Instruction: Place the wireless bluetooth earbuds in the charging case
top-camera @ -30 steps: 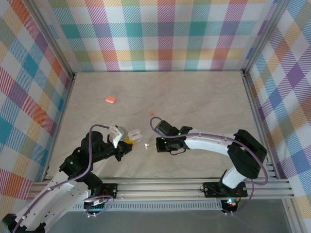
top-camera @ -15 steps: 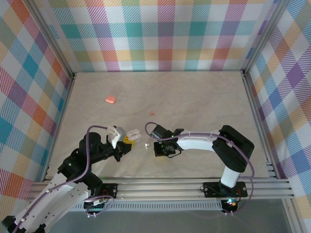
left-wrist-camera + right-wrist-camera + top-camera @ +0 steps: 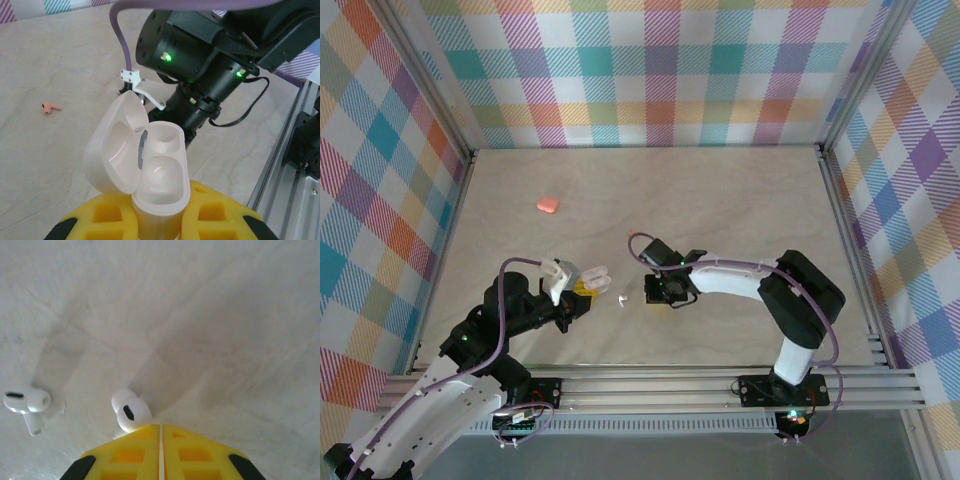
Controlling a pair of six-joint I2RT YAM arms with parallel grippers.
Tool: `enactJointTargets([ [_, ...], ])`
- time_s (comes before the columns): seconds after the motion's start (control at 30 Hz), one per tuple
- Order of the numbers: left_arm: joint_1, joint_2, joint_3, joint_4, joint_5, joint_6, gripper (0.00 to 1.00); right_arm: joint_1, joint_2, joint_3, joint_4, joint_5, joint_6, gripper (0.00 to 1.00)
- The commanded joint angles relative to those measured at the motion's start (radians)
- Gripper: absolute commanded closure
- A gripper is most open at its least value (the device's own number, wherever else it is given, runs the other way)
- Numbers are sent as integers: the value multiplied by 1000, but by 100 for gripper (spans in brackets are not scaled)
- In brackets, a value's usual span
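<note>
Bare surface (image 3: 740, 200) is lying open behind both arms, with a pink case (image 3: 548, 204) far back left. The left hand (image 3: 160, 220) is grasping the open white charging case (image 3: 157, 170). The right hand (image 3: 161, 432) is clenched, with a white earbud (image 3: 131, 412) at its fingertips, and its arm is folding further inward than a second ago. The right wrist view is showing a second white earbud (image 3: 25, 402) nearby, and the left wrist view a pink earbud (image 3: 48, 107).

- I see the open case (image 3: 145, 165) between the left gripper (image 3: 584, 289) fingers, front left above the table (image 3: 740, 200).
- One earbud (image 3: 131, 412) lies at the right gripper (image 3: 161, 429) tip.
- A second earbud (image 3: 27, 402) lies near it.
- A third earbud (image 3: 49, 107) lies further back.
- A small case (image 3: 548, 205) lies back left.
</note>
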Motion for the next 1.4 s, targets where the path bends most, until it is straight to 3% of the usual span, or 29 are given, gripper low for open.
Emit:
enactJointTargets([
  [0.0, 3, -2, 7, 1, -7, -6, 100, -27, 26, 38, -18, 9, -38, 88],
  [0.33, 3, -3, 15, -13, -15, 0, 100, -61, -38, 11, -4, -37, -96, 89],
  [0.53, 5, 10, 17, -9, -2, -6, 100, -63, -111, -45, -6, -78, -103, 82],
  [0.7, 4, 18, 20, -5, -2, -8, 100, -32, -124, -43, -37, -49, -23, 61],
  [0.83, 4, 22, 16, 4, 0, -15, 100, 7, -70, 21, -96, -8, -3, 53],
  [1.27, 5, 13, 15, -17, -2, -18, 100, 20, 26, 111, -137, 5, -35, 54],
  [1.37, 3, 13, 13, -19, 1, -17, 100, 20, 49, 132, -145, 2, -46, 58],
])
